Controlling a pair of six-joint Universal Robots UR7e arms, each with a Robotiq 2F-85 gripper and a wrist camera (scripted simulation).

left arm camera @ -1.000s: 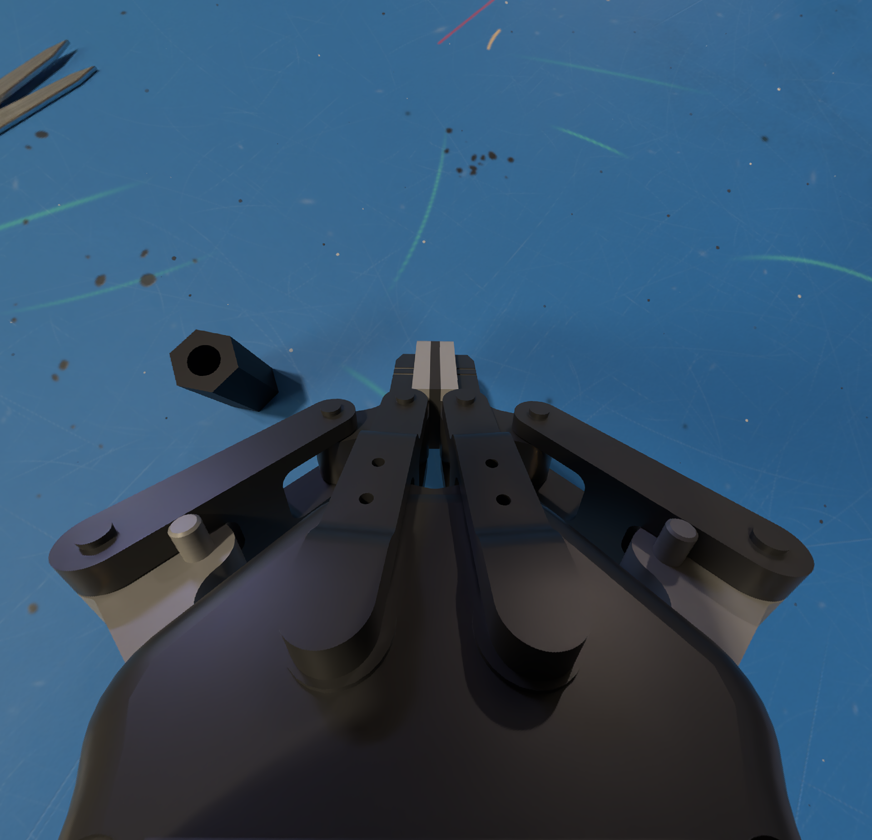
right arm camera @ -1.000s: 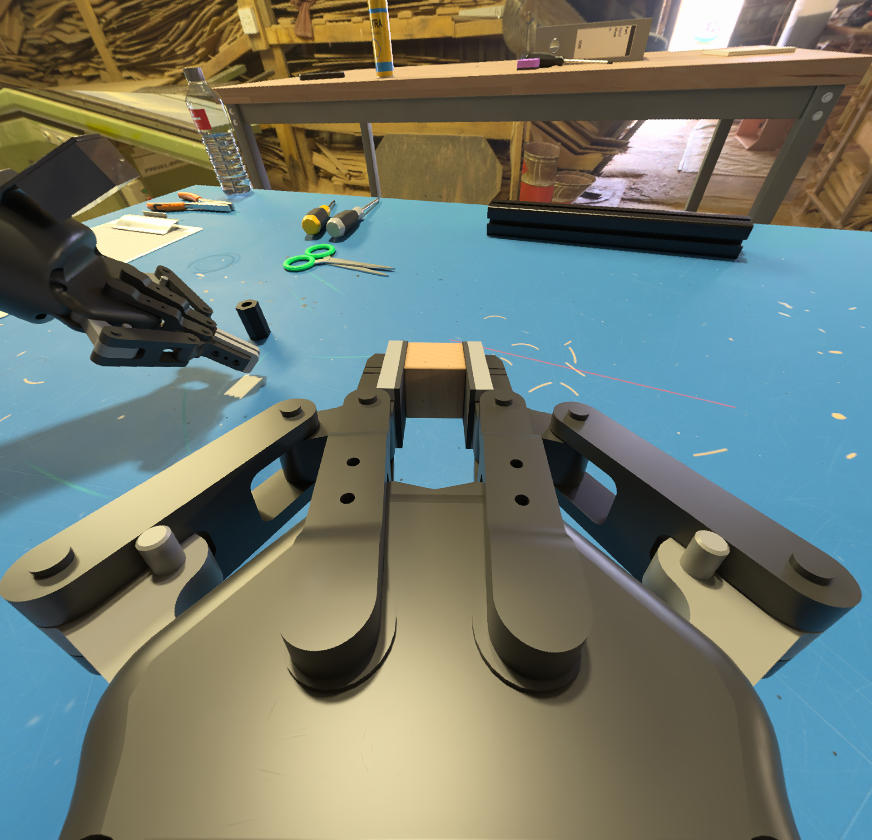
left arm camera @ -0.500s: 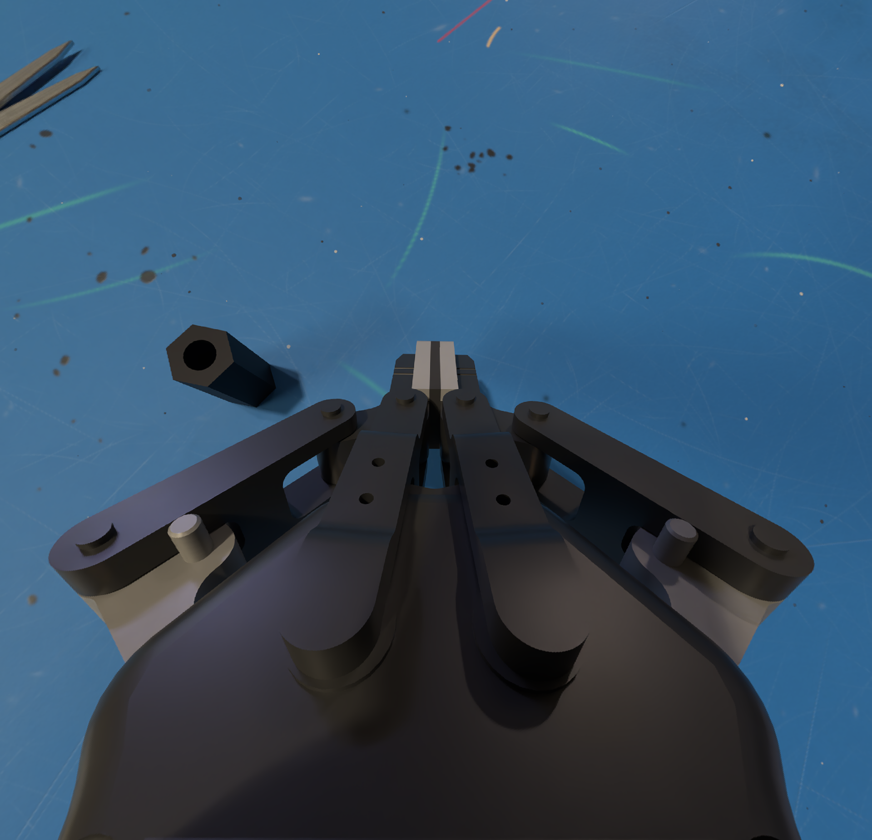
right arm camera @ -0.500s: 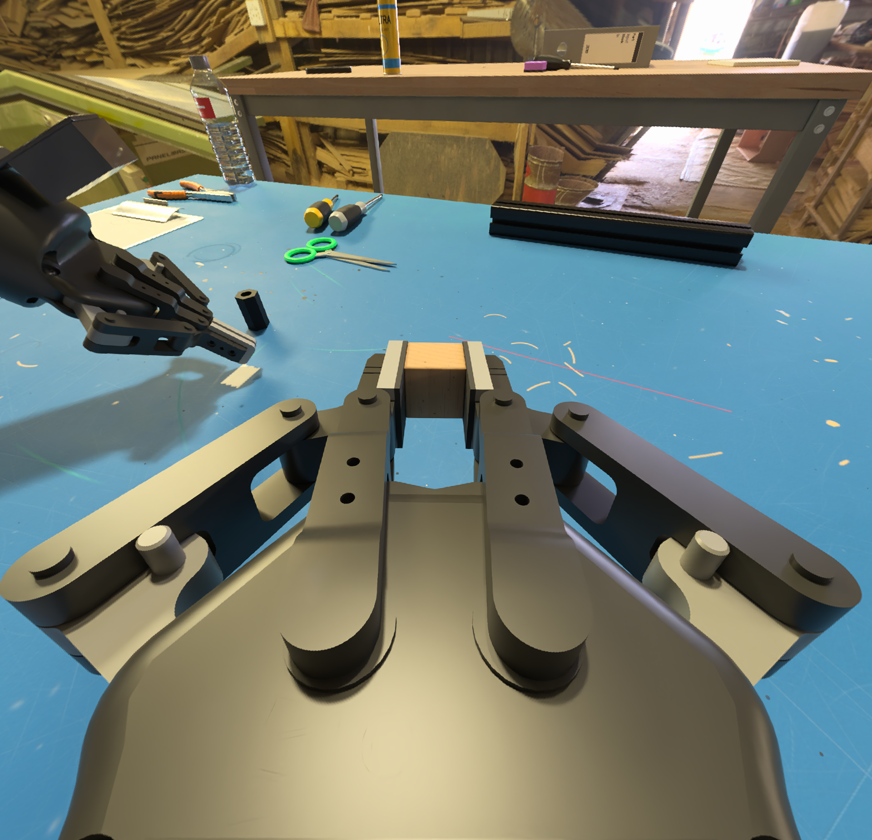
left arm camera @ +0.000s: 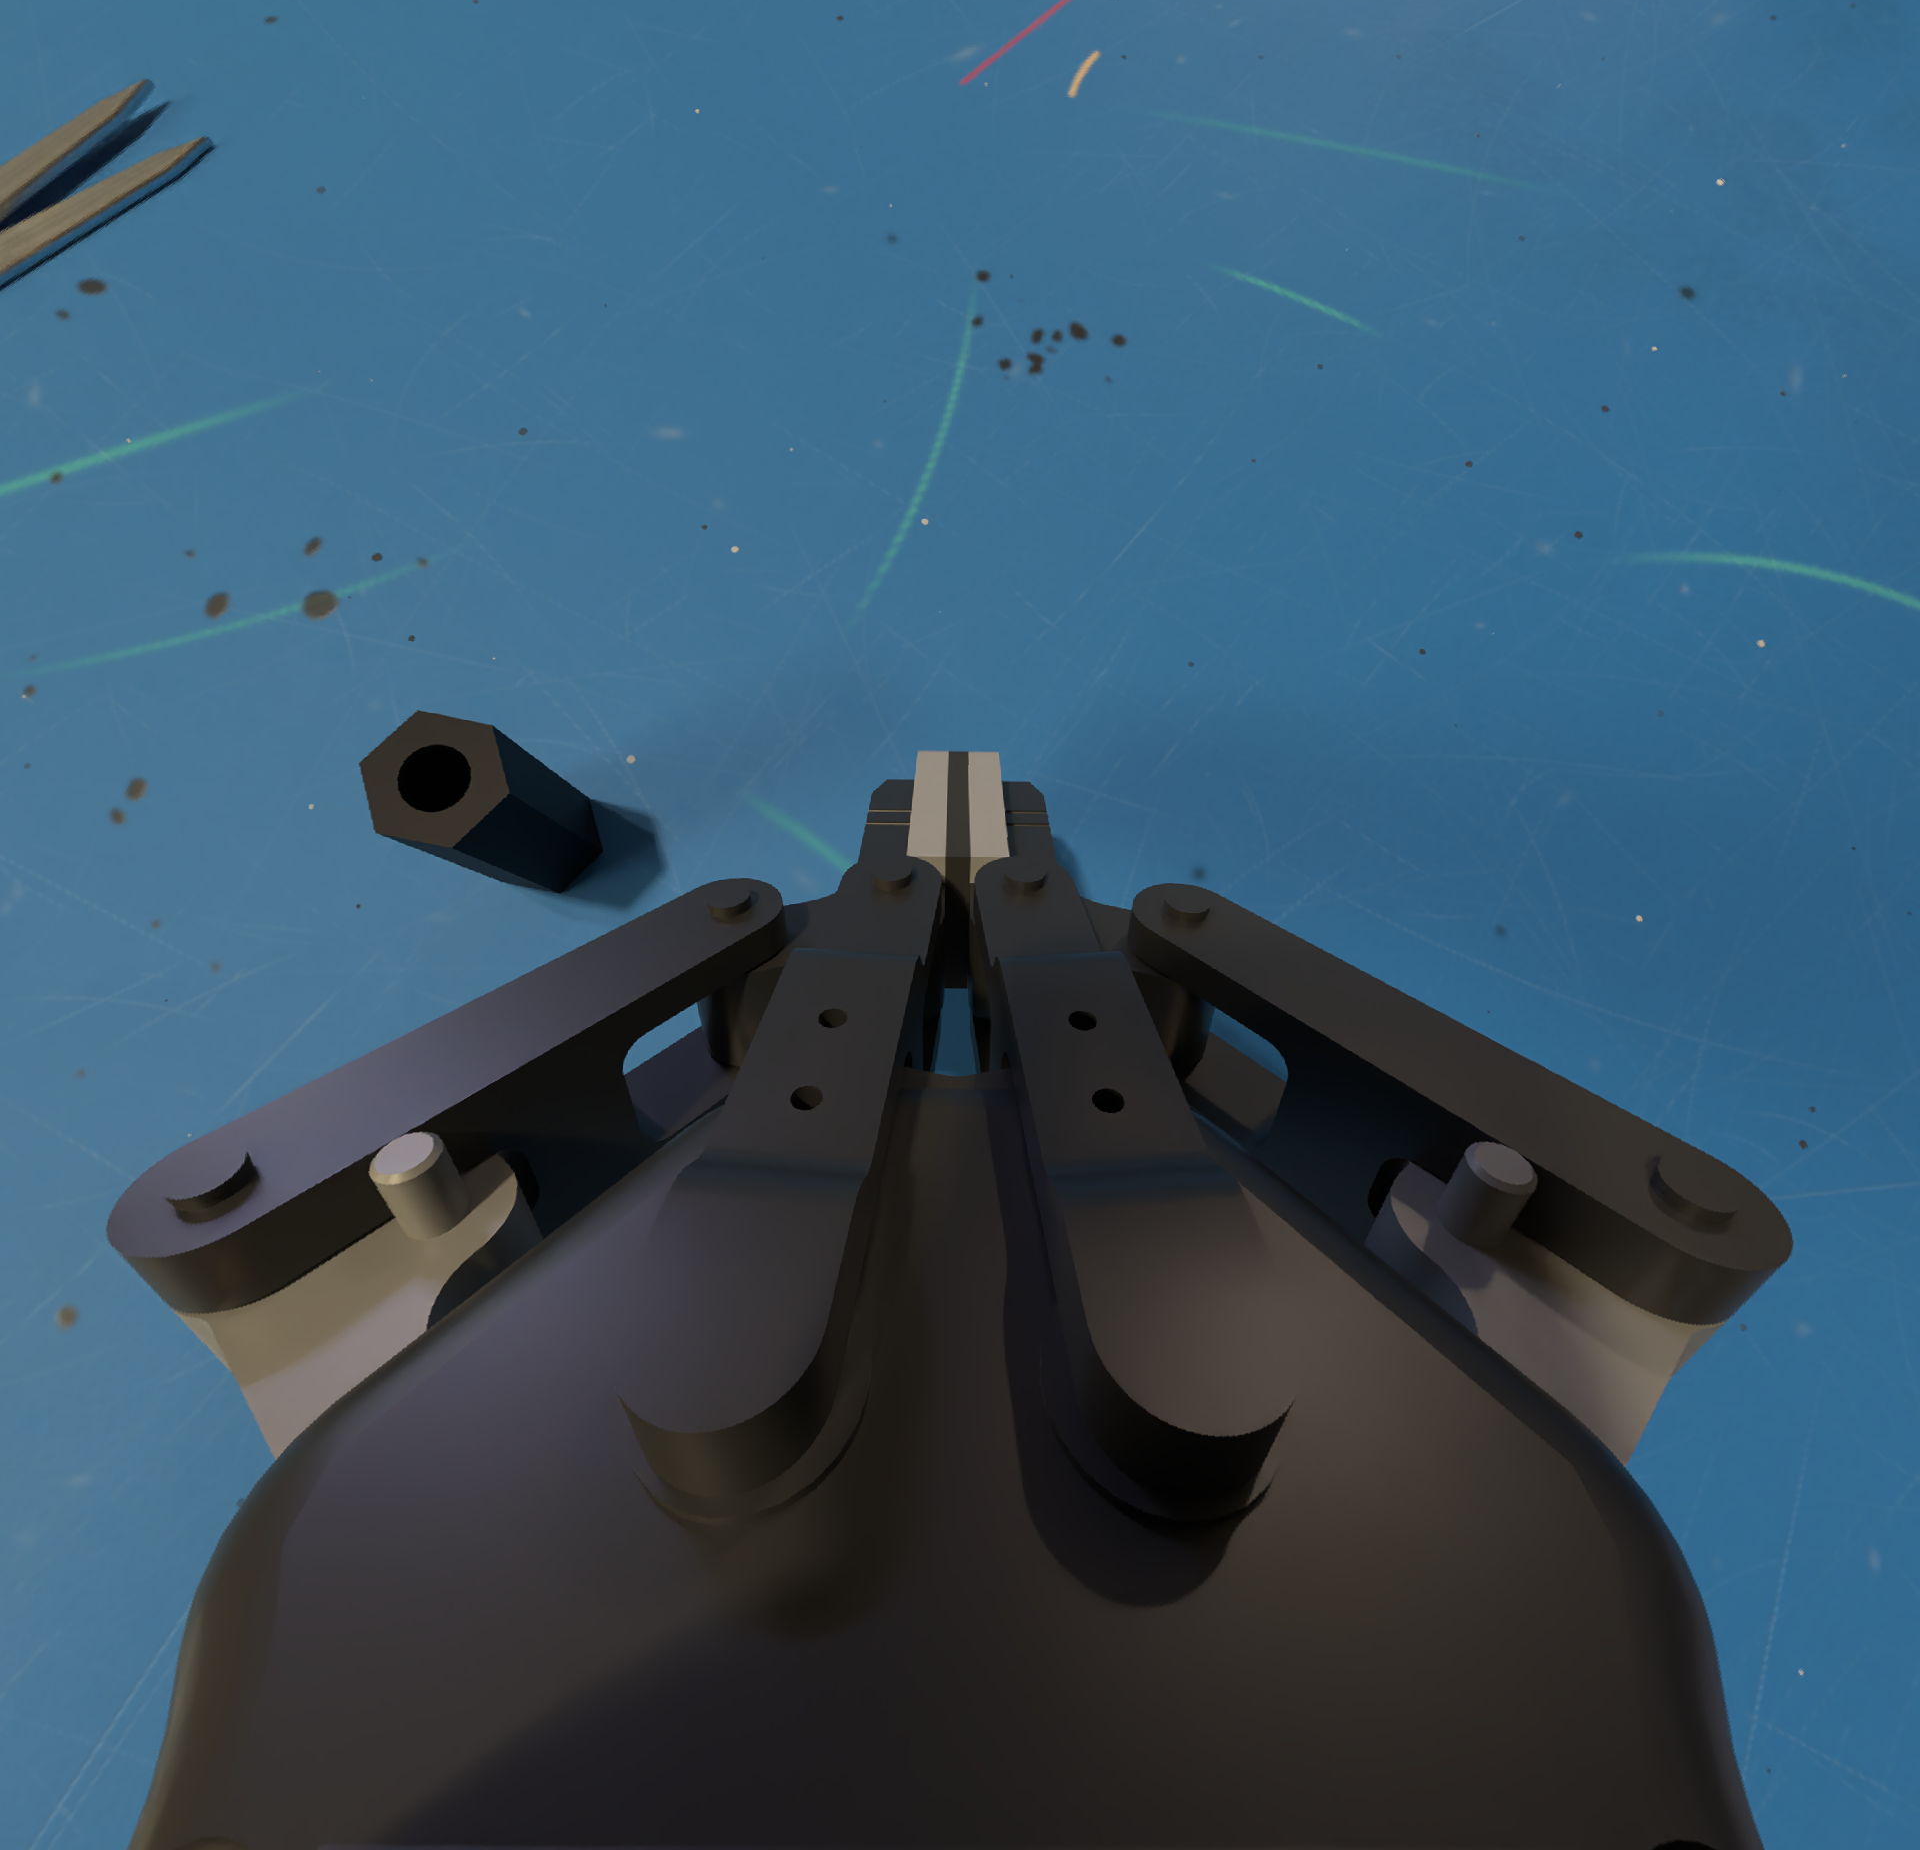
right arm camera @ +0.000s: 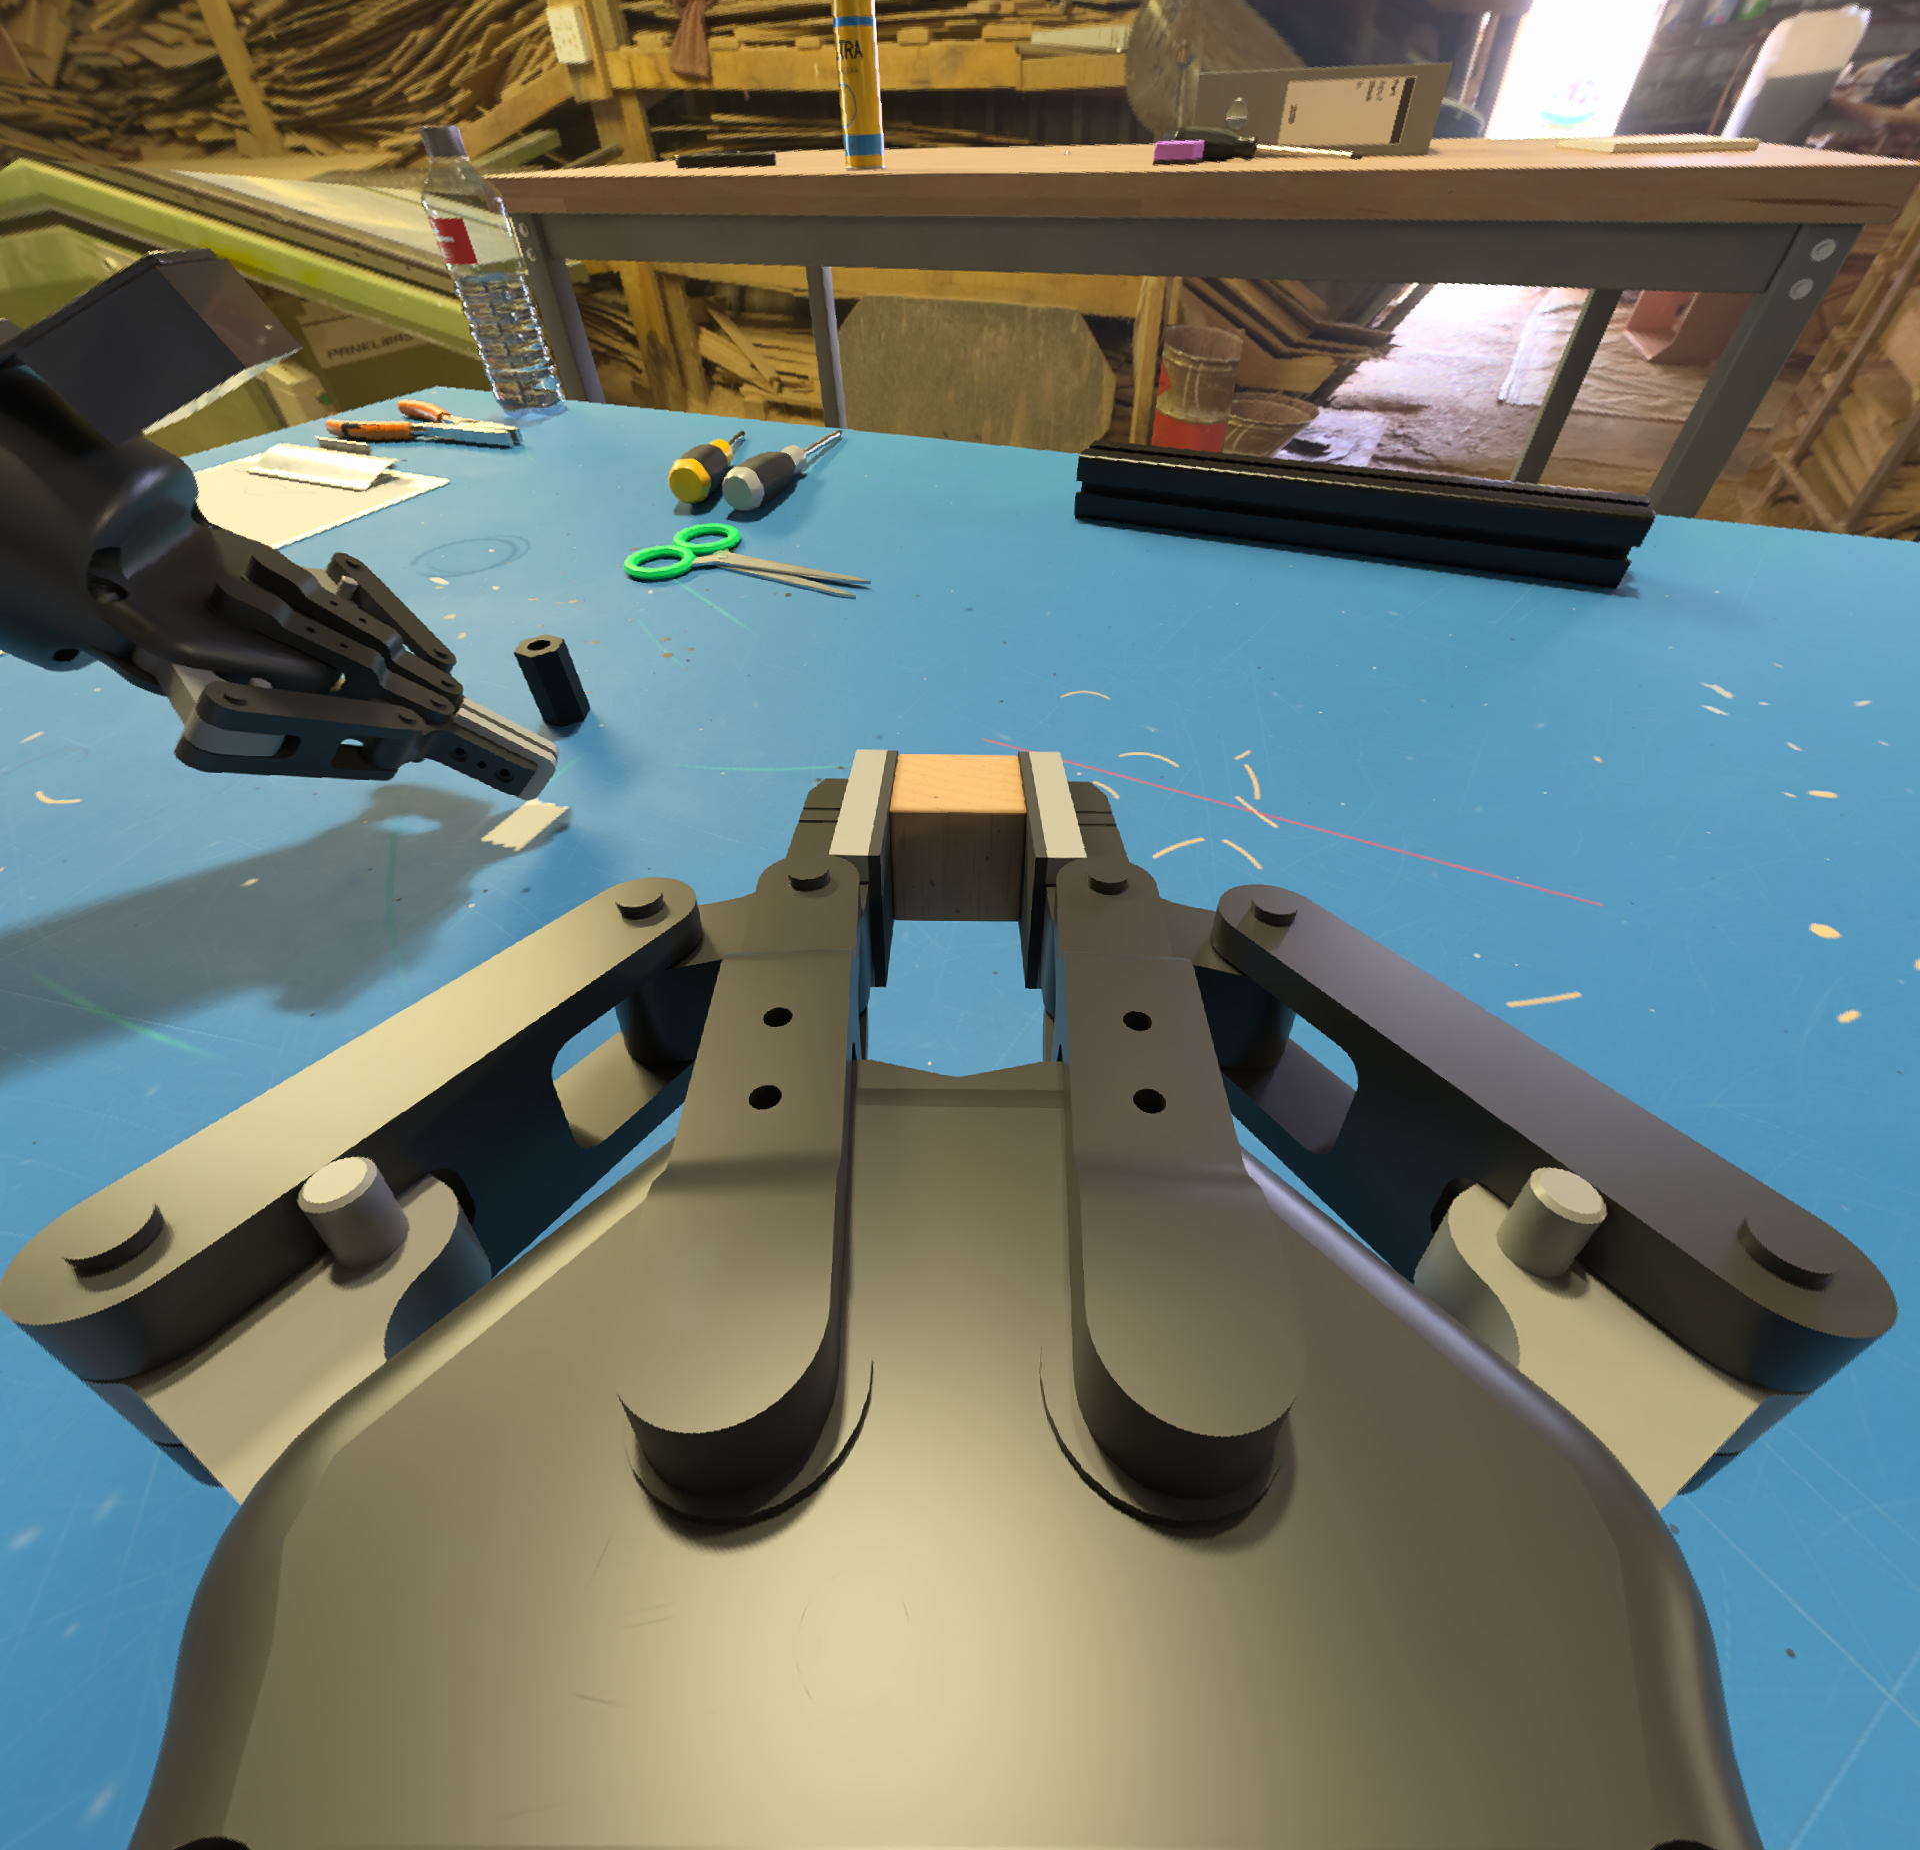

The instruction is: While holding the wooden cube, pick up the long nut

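The long nut (left arm camera: 480,801) is a black hexagonal sleeve with a round bore, standing upright on the blue table; it also shows in the right wrist view (right arm camera: 552,679). My left gripper (left arm camera: 957,801) is shut and empty, its pads pressed together, hovering above the table to the right of the nut and apart from it. It shows in the right wrist view (right arm camera: 520,753) at the left, just in front of the nut. My right gripper (right arm camera: 957,801) is shut on the wooden cube (right arm camera: 957,829), a light tan block held above the table.
Green-handled scissors (right arm camera: 717,561), two screwdrivers (right arm camera: 748,470), a black rail (right arm camera: 1361,522), a water bottle (right arm camera: 488,283) and paper (right arm camera: 312,481) lie toward the table's far side. A small white chip (right arm camera: 527,824) lies under the left gripper. Scissor tips (left arm camera: 94,179) show at upper left.
The left gripper has drifted slightly, so the nut sits a little higher and farther left in its view. The right gripper with the cube has risen slightly. Both stay shut.
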